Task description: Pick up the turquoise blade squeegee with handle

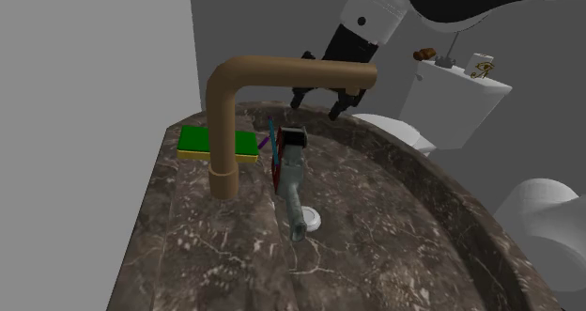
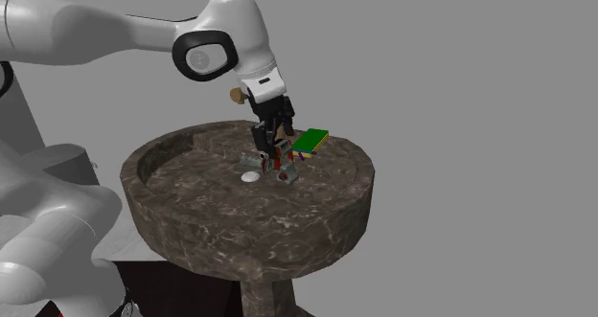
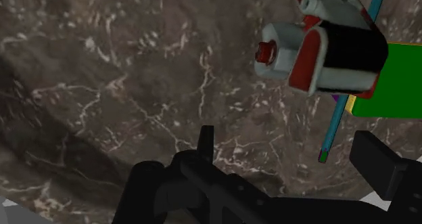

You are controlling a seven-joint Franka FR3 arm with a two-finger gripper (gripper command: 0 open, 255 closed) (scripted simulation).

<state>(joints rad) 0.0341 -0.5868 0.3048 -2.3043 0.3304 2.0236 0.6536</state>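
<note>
A tool (image 1: 290, 173) lies in the dark marble basin with its grey handle pointing at the drain. Its red, black and white head (image 3: 324, 53) leans by the faucet, and the squeegee's thin turquoise blade (image 3: 336, 124) runs along the side of the head facing the sponge. My black gripper (image 1: 322, 101) hangs open just above and behind the head, partly hidden by the faucet spout. In the second exterior view the gripper (image 2: 273, 148) stands right over the tool (image 2: 278, 169). In the wrist view the head sits ahead of the gripper (image 3: 287, 148), nearer one finger, and neither finger touches it.
A tall brown faucet (image 1: 225, 121) rises from the sink rim (image 1: 188, 225), its spout crossing in front of the gripper. A green and yellow sponge (image 1: 208, 142) lies on the rim beside it. A white drain (image 1: 311, 221) sits in the basin. A white toilet (image 1: 451, 98) stands behind.
</note>
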